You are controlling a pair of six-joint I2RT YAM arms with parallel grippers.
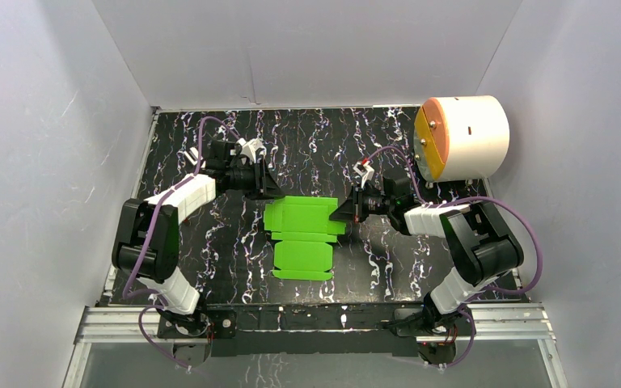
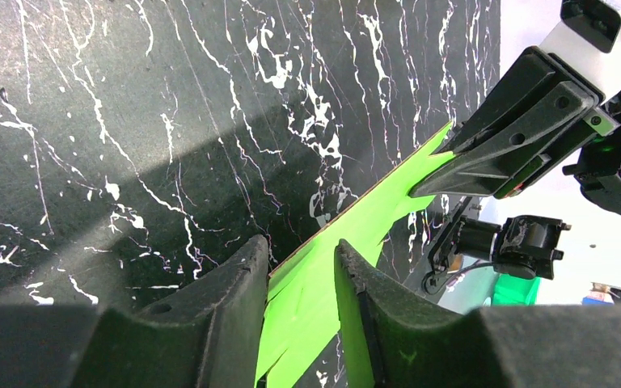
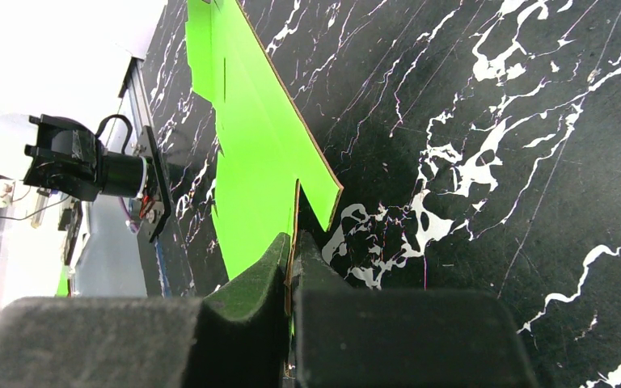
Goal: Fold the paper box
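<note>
Paper box (image 1: 301,234): flat green sheet lying between both grippers.
Right gripper (image 3: 293,238): pinched on a side tab.
Left gripper (image 2: 301,242): jaws apart, sheet edge in the gap, contact unclear.
White cylinder (image 1: 462,137): beyond right gripper, well apart.
Marbled table (image 1: 210,267): beneath.

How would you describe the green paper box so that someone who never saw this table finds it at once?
Look at the black table with white veins; near its middle is the paper box, a thin cut sheet with notched tabs. It is the only bright green thing there, unlike the big white cylinder with an orange face at the far right corner.
</note>
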